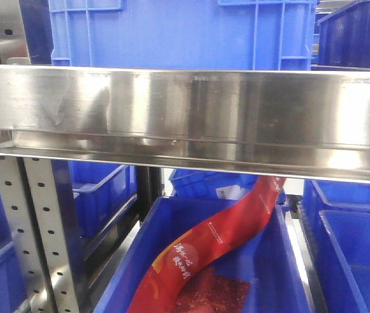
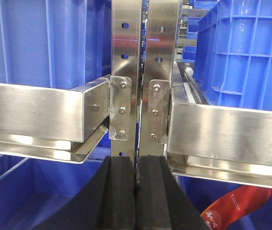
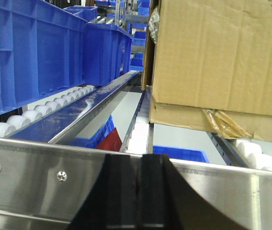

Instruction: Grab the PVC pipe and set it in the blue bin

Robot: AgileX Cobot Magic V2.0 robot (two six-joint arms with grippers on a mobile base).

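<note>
No PVC pipe shows in any view. A blue bin (image 1: 263,261) sits below the steel shelf rail in the front view and holds a long red printed packet (image 1: 217,244). My left gripper (image 2: 136,191) is shut with nothing between its black pads, facing two perforated steel uprights (image 2: 126,62). Shut and empty too, my right gripper (image 3: 138,191) sits just in front of a steel shelf rail (image 3: 45,175). Neither gripper appears in the front view.
A wide steel rail (image 1: 185,114) crosses the front view, with a large blue crate (image 1: 178,32) on top. Blue crates (image 3: 40,52) rest on white rollers (image 3: 35,112) at the left of the right wrist view; a cardboard box (image 3: 217,57) stands at the right.
</note>
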